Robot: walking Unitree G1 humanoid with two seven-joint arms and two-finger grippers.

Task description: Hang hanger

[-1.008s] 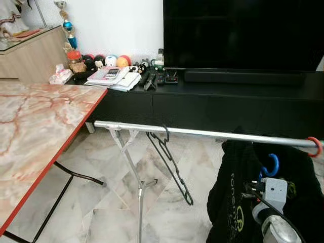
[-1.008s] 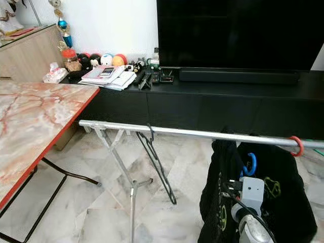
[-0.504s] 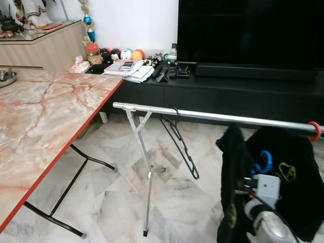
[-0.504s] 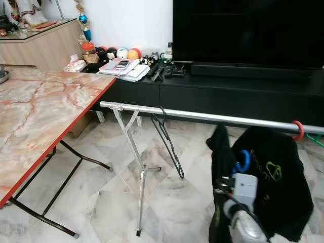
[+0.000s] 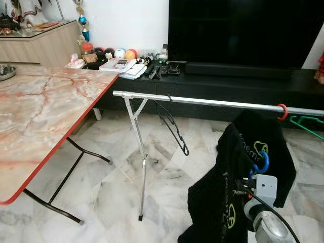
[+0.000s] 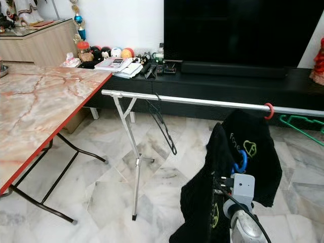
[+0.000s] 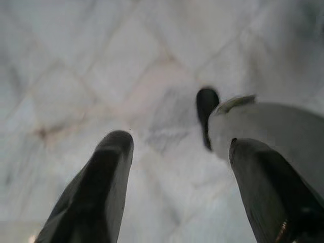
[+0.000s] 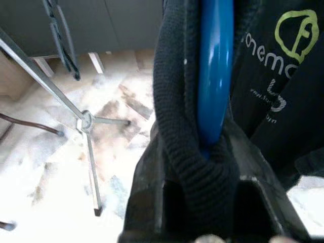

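Eye views: the right gripper [image 5: 254, 174] holds up a blue hanger [image 5: 262, 161] draped with a black shirt [image 5: 228, 182], below the silver rail [image 5: 202, 102]. A black hanger [image 5: 172, 126] and a red ring [image 5: 281, 111] hang on the rail; a marble table [image 5: 45, 111] stands left.

Left wrist view: the left gripper [image 7: 177, 167] hangs spread over marble floor [image 7: 101, 66].

Right wrist view: fingers [image 8: 147, 177] pinch the shirt collar and blue hanger.

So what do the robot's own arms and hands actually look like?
The right arm is rounded silver metal with a pale grey box near the wrist and a black cable looping beside it. Each hand has two long, black, round-tipped fingers, as on the left hand.
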